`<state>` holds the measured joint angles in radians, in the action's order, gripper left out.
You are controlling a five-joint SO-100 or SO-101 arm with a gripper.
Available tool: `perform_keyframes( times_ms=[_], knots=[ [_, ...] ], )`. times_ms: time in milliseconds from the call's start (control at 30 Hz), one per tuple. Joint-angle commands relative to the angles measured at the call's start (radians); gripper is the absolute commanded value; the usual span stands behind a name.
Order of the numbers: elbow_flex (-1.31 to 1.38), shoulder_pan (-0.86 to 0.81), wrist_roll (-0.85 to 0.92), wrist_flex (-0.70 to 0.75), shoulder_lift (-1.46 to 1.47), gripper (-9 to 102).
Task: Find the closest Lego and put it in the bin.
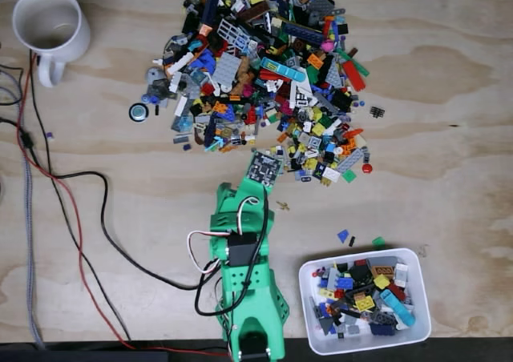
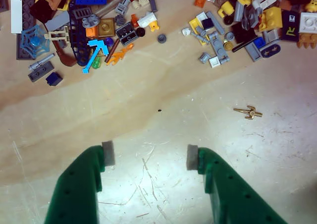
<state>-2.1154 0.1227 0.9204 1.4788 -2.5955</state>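
A big pile of mixed Lego pieces (image 1: 264, 74) covers the top middle of the wooden table in the fixed view. Its near edge shows along the top of the wrist view as Lego pieces (image 2: 99, 35). A small gold piece (image 2: 248, 112) lies alone on bare wood, also seen as the gold piece (image 1: 282, 206) just right of the arm. The white bin (image 1: 310, 298) stands at the bottom right, holding several pieces. My green gripper (image 2: 149, 155) hovers open over bare table just short of the pile, with nothing between its padded fingertips (image 2: 108, 153).
A white mug (image 1: 50, 26) stands at the top left. Black, red and grey cables (image 1: 72, 210) run down the left side to the arm. Three loose pieces (image 1: 343, 235) lie just above the bin. A small black round part (image 1: 139, 111) sits left of the pile.
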Motion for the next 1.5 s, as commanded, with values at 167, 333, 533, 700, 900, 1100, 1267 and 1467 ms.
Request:
perform_keyframes(
  times_ms=[167,333,533,700,900,1100,1267,1467],
  knots=[
    [-0.044,-0.173,0.017,-0.086,0.012,20],
    [-0.049,-0.181,0.021,-0.087,0.038,20],
    [0.023,-0.179,-0.002,-0.206,0.357,19],
    [0.176,-0.143,-0.064,-0.319,0.701,19],
    [0.376,-0.121,-0.141,-0.374,0.997,17],
    [0.437,-0.13,-0.179,-0.428,1.114,17],
    [0.443,-0.127,-0.19,-0.459,1.161,16],
    [0.439,-0.127,-0.206,-0.491,1.183,15]
  ],
)
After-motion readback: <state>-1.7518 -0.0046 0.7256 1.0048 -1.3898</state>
